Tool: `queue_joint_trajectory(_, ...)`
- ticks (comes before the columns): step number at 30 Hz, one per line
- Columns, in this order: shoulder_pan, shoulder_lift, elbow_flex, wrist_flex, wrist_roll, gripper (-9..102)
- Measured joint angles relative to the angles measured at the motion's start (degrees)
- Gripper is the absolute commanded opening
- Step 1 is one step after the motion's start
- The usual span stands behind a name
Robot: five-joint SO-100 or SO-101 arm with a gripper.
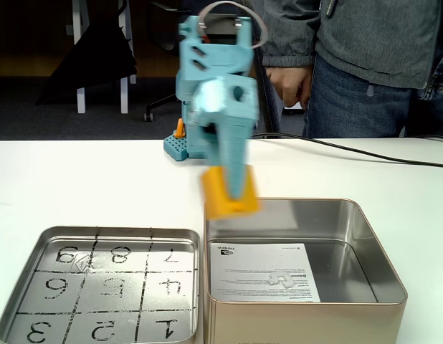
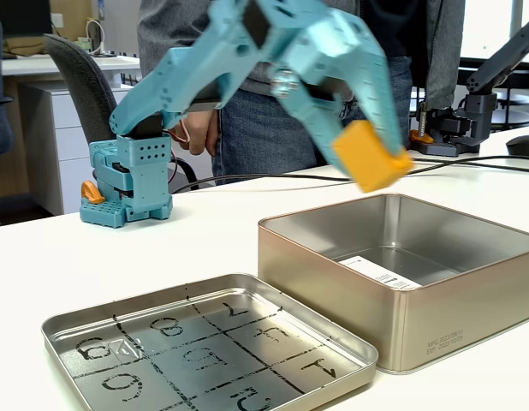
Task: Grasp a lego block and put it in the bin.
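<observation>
A white table point(image 1: 99, 186) carries everything. On it sit two tins just beside each other — the shallow tray point(image 1: 99, 287) with its black grid and hand-drawn numbers, and the deeper silver bin point(image 2: 401, 282). Farther back stand the arm's teal base point(image 2: 127, 184) and a black cable point(image 1: 350, 150) — trailing across the tabletop.

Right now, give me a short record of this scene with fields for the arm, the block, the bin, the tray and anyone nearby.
gripper: raised over the bin's far-left corner, shut on the block
block: yellow, in the air, above the rim
bin: deep silver tin, open, printed paper on its floor
tray: shallow tin beside the bin, black grid with numbers
person: standing behind the table
</observation>
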Motion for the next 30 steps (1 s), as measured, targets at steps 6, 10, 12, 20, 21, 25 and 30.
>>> queue_joint_trajectory(6, -8.9, -3.3, 0.1, 2.0, -0.9, 0)
queue_joint_trajectory(10, -9.6, -9.1, -1.0, 3.1, -1.1, 0)
queue_joint_trajectory(12, -9.2, -12.0, -1.1, 3.1, -1.1, 0)
queue_joint_trajectory(20, -8.6, -18.6, -1.1, 3.3, -0.8, 0)
queue_joint_trajectory(21, -8.3, -18.6, -1.1, 3.3, -0.8, 0)
queue_joint_trajectory(25, -7.6, -18.6, -1.1, 3.3, -0.7, 7)
queue_joint_trajectory(30, -6.8, -17.9, -1.1, 1.8, 1.7, 28)
